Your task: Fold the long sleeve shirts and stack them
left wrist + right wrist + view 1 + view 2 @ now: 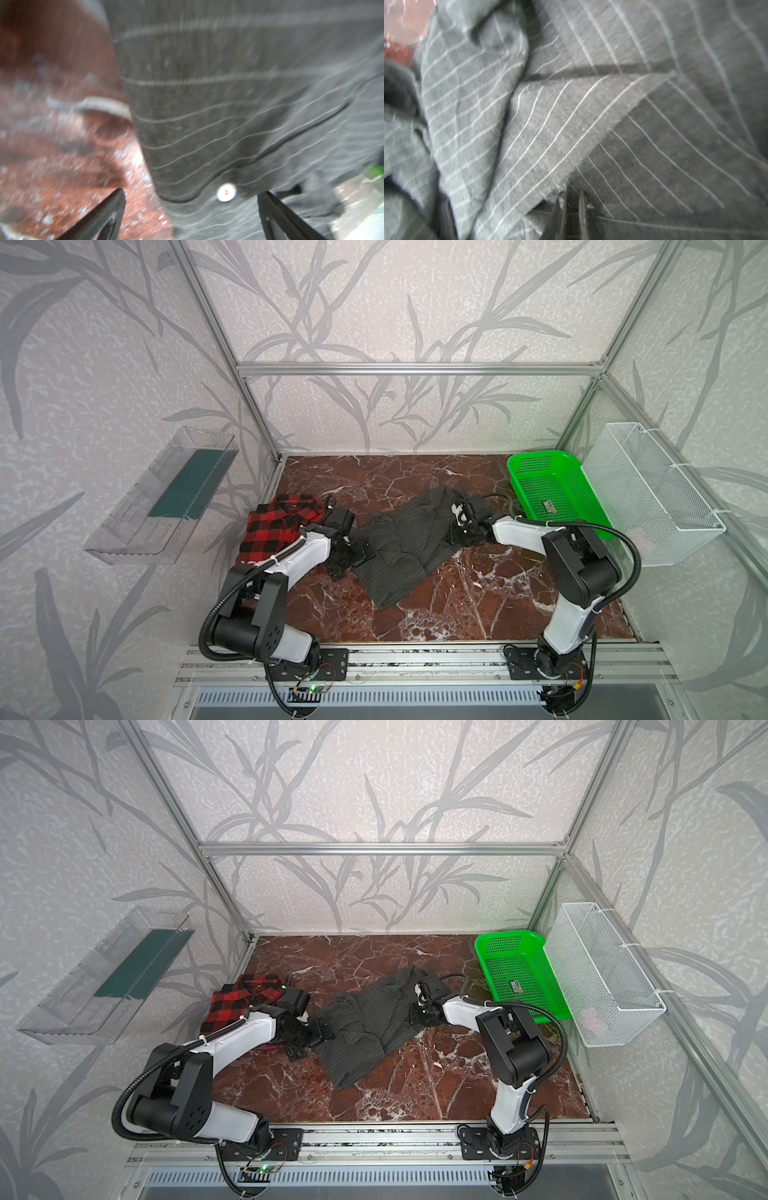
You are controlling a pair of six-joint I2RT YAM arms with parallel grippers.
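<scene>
Both top views, red marble tabletop (478, 593), leaf-print walls (374, 302), green basket (540, 456), pinstriped shirt (399, 547)

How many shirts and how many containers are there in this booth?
Shirts: 2 (red-and-black plaid cloth shirt, dark charcoal pinstriped cloth shirt)
Containers: 3 (green plastic basket, white wire mesh basket, clear plastic wall bin)
Total: 5

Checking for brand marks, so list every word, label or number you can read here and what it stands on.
Sticker on the floor of the green basket: dark, with print too small to read.
White button on the pinstripe shirt: a small red mark, too blurred to read.
No other text shows in any view.
</scene>
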